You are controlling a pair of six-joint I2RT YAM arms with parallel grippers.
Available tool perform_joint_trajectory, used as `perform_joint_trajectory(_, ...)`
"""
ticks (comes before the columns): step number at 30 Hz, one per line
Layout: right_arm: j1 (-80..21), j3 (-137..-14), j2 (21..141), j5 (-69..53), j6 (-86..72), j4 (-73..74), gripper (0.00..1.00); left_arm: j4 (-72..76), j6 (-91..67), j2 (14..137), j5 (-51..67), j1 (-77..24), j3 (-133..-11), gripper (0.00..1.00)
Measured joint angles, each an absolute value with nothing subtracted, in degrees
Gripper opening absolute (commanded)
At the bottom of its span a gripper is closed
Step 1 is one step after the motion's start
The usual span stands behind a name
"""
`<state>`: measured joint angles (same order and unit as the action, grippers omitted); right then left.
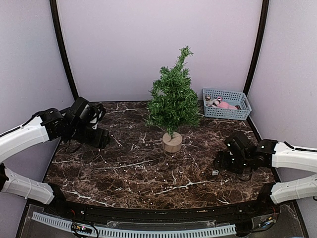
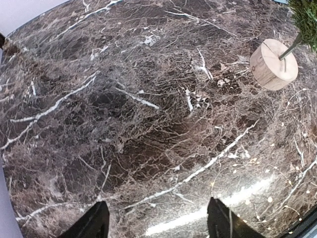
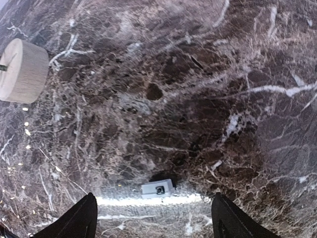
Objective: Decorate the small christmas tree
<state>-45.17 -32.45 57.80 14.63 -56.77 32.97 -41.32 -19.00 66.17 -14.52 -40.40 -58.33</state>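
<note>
The small christmas tree [image 1: 173,99] stands upright at the table's middle back on its round wooden base [image 1: 172,142]. A thin wire with tiny lights [image 1: 148,171] lies spread over the marble in front of it. The wire's small white box [image 3: 157,189] rests on the table just ahead of my right gripper [image 3: 153,220], which is open and empty. My left gripper [image 2: 158,220] is open too, high over bare marble to the left of the tree, and the wooden base [image 2: 274,64] shows at its upper right. Seen from above, the left gripper [image 1: 99,136] and right gripper [image 1: 221,161] flank the tree.
A blue-grey mesh basket [image 1: 237,111] sits at the back right corner with pink and white ornaments [image 1: 220,103] inside. White walls close in the back and both sides. A black rail runs along the table's near edge [image 1: 158,210].
</note>
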Motion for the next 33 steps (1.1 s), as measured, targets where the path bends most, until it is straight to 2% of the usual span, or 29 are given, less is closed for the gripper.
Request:
perform_joint_trajectory(4, -43.68, -28.4, 57.74, 12.84, -58.28, 30.89, 0.67, -44.77, -18.55, 64.47, -11.38, -40.38, -61.32, 0.95)
perform_joint_trajectory(8, -43.33, -27.7, 60.38, 11.77, -58.87, 28.21, 0.6, -47.07, -16.97, 61.84, -3.46, -40.38, -66.02, 0.99)
perform_joint_trajectory(15, -43.33, -27.73, 64.42, 9.91, -57.06, 24.93, 0.56, -50.46, -14.11, 60.25, 11.18, -40.38, -68.25, 0.99)
perform_joint_trajectory(21, -43.33, -27.75, 67.64, 9.21, -55.9, 22.98, 0.51, -48.69, -13.04, 58.76, 17.82, -40.38, -68.2, 0.99)
perform_joint_trajectory(26, -43.64, -29.28, 71.09, 9.47, -55.09, 21.96, 0.41, -42.63, -12.64, 55.68, 21.17, -40.38, -68.18, 0.99)
perform_joint_trajectory(33, -45.17, -30.79, 73.6, 11.94, -55.29, 22.13, 0.2, -37.12, -12.38, 56.25, 22.0, -40.38, -66.19, 0.99)
